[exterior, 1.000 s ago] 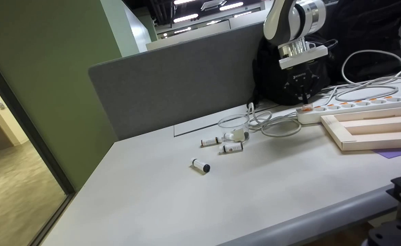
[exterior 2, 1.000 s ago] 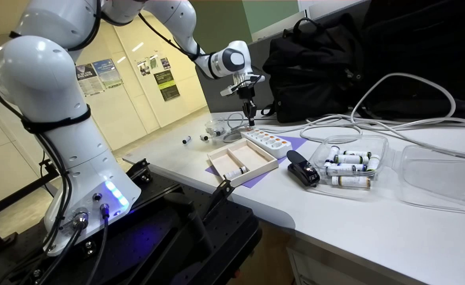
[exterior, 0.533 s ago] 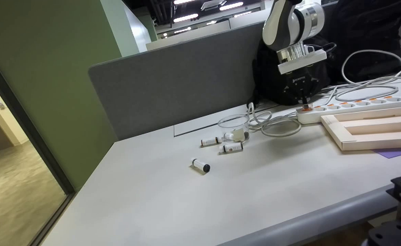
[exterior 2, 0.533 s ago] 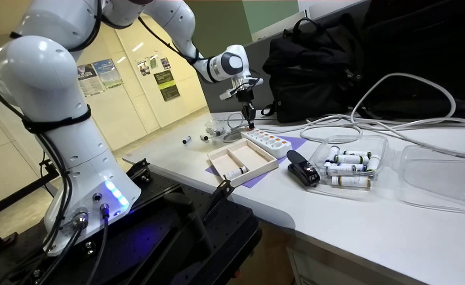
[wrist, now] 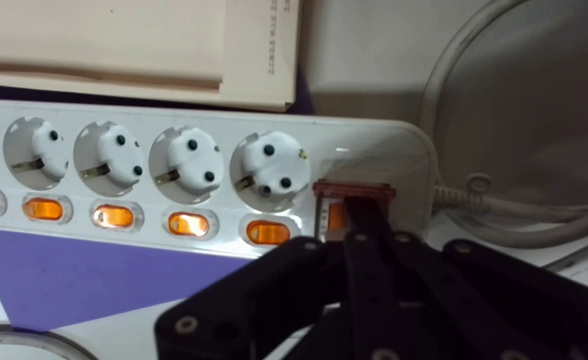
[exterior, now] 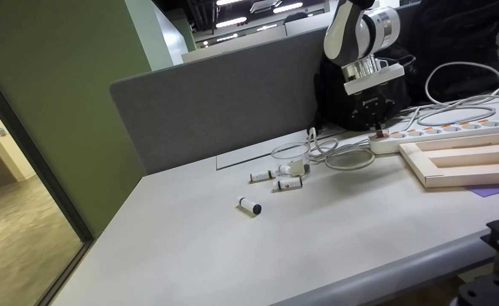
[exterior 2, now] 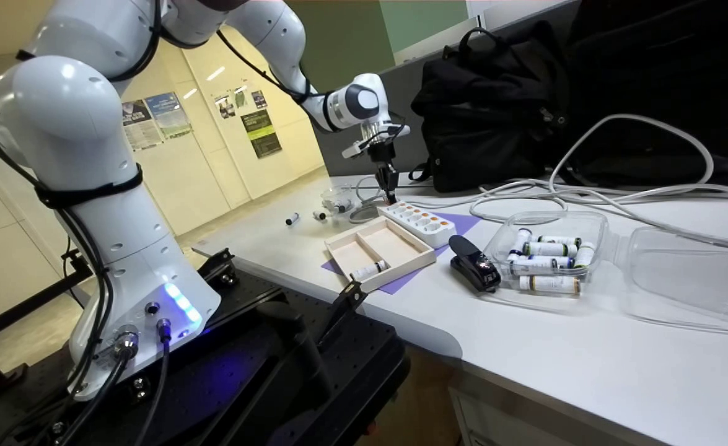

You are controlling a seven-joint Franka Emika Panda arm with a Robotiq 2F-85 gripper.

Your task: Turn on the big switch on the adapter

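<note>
In the wrist view, a white adapter lies along the counter from 9 o'clock to beyond centre, its big orange switch toward 4 o'clock. The gripper, jaws together, extends from 5 o'clock, its tip hiding part of the switch. The approach looks finished; pressing probably remains. Contact, and whether it is on, cannot be told.

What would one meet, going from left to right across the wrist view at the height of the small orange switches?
Five small orange switches → the big orange switch → the cable leaving the end of the power strip.
</note>
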